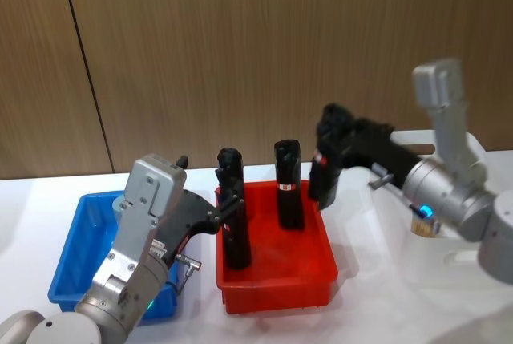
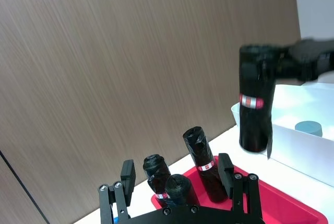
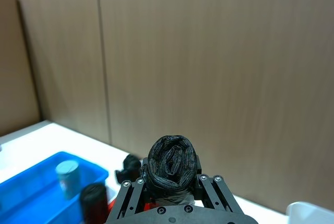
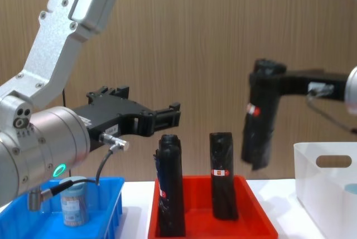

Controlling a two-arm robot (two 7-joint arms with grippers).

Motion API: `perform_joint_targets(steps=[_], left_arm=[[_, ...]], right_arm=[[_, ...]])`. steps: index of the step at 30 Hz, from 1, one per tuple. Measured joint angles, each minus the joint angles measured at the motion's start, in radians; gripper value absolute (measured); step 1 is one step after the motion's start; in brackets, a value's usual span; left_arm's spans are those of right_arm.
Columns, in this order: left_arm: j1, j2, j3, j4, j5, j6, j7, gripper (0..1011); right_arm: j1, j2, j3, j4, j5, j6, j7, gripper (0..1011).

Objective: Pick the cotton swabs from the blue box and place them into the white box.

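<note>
One cotton swab jar (image 4: 74, 203) with a pale lid stands in the blue box (image 1: 80, 236) on the left; it also shows in the right wrist view (image 3: 68, 175). In the left wrist view, a pale round lid (image 2: 309, 127) sits inside the white box (image 2: 297, 145) at the right. My left gripper (image 4: 173, 113) hangs open just above a black roll (image 4: 169, 189) in the red tray, holding nothing. High over the gap between red tray and white box (image 4: 329, 186), my right gripper (image 4: 269, 80) is shut on another black roll (image 4: 258, 122).
The red tray (image 1: 276, 280) sits between the blue box and the white box, with black rolls (image 1: 288, 188) standing upright in it. A wooden wall panel runs behind the white table. My left arm's body (image 1: 136, 256) lies over the blue box's right side.
</note>
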Motion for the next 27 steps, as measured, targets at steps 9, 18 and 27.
perform_joint_targets(steps=[9,18,27], left_arm=[[0.000,0.000,0.000,0.000,0.000,0.000,0.000,1004],[0.000,0.000,0.000,0.000,0.000,0.000,0.000,1004],[0.000,0.000,0.000,0.000,0.000,0.000,0.000,1004]], right_arm=[[0.021,0.037,0.050,-0.020,0.012,-0.011,-0.041,394],[0.063,0.064,0.091,0.039,-0.003,-0.033,-0.091,394],[0.115,0.072,0.111,0.154,-0.035,-0.061,-0.127,394]])
